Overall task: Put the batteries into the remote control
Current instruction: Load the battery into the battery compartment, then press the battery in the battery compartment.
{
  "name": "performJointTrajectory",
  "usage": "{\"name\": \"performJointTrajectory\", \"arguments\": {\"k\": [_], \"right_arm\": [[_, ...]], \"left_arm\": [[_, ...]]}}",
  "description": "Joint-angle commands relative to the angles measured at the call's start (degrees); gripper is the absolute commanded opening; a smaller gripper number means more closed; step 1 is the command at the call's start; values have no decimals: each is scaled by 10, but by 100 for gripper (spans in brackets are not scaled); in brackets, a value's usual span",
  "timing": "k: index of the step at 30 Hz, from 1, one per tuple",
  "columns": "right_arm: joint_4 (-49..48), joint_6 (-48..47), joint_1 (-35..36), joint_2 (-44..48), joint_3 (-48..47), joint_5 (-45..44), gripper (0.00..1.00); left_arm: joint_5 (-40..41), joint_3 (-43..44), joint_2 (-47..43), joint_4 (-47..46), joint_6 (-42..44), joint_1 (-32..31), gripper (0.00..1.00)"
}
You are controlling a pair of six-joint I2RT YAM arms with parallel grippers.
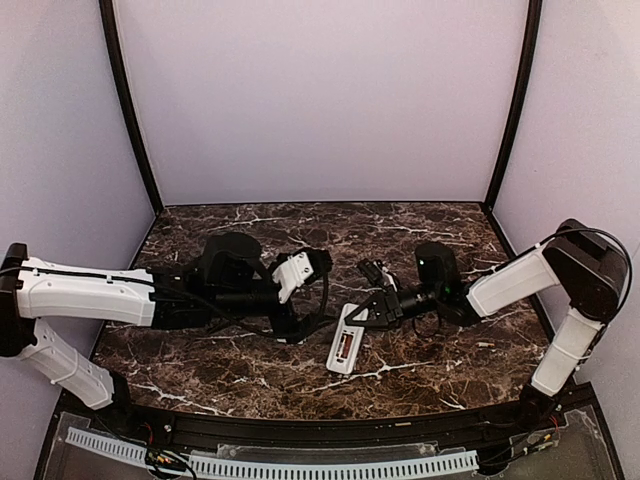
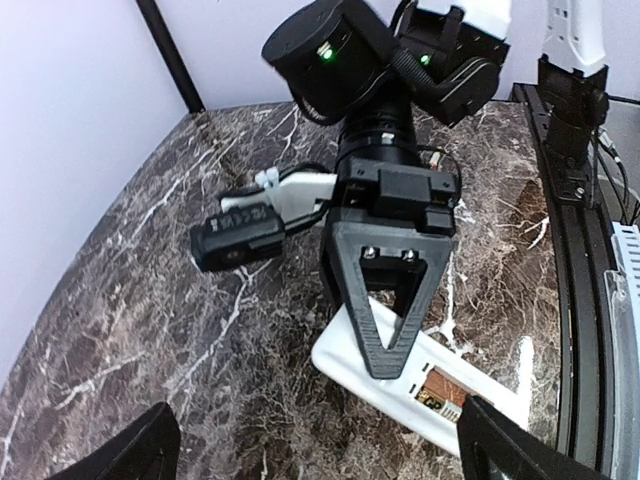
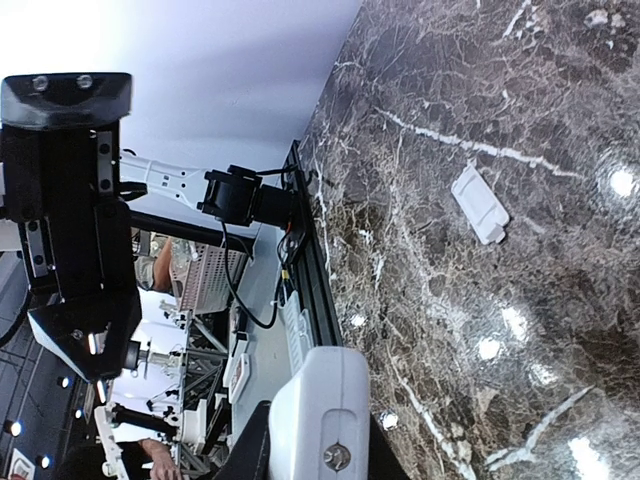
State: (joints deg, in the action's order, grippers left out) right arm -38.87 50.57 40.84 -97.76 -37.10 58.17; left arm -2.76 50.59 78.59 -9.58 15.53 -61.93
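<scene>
The white remote control (image 1: 345, 350) lies back-up on the marble table, its compartment uncovered. One reddish-brown battery (image 2: 445, 392) sits inside that recess (image 1: 345, 346). My right gripper (image 1: 366, 312) is shut on the remote's far end; in the left wrist view one of its black fingers (image 2: 390, 325) presses on the plain back of the remote (image 2: 350, 360). The right wrist view shows the remote's end (image 3: 325, 410) clamped between the jaws of the right gripper (image 3: 320, 445). My left gripper (image 2: 320, 445) stands open just left of the remote, its fingertips (image 2: 150, 445) wide apart with nothing between them.
A small flat white cover piece (image 3: 480, 203) lies alone on the marble. The black frame rail (image 2: 575, 300) runs along the table's near edge. Lilac walls close off the back and both sides. The left arm's wrist (image 1: 295, 272) hangs close to the right gripper.
</scene>
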Motion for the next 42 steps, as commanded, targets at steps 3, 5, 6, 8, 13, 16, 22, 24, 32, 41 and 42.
{"name": "performJointTrajectory", "arguments": {"k": [3, 5, 6, 8, 13, 16, 22, 24, 32, 41, 42], "right_arm": [[30, -39, -7, 24, -14, -41, 0], [29, -37, -9, 27, -13, -43, 0], [29, -37, -11, 30, -12, -45, 0], [31, -36, -13, 35, -11, -50, 0], [35, -34, -17, 45, -7, -60, 0], [35, -32, -18, 49, -6, -61, 0], [43, -36, -19, 44, -2, -61, 0], [43, -37, -20, 39, 1, -63, 0], [29, -45, -21, 38, 3, -53, 0], [52, -140, -22, 73, 4, -11, 0], [47, -141, -22, 75, 3, -3, 0]], "left_arm": [[-28, 51, 89, 74, -171, 2, 86], [-37, 54, 106, 64, -197, 2, 79], [-44, 56, 111, 63, -209, 2, 74], [-53, 60, 132, 58, -217, 2, 68], [-57, 71, 162, 60, -228, 2, 59], [-53, 83, 180, 68, -232, 2, 58], [-7, 100, 201, 91, -250, 4, 40], [1, 102, 204, 93, -253, 5, 38], [-84, 82, 196, 43, -283, 12, 51], [-303, 8, 136, -96, -371, 99, 62], [-317, 5, 138, -116, -379, 103, 60]]}}
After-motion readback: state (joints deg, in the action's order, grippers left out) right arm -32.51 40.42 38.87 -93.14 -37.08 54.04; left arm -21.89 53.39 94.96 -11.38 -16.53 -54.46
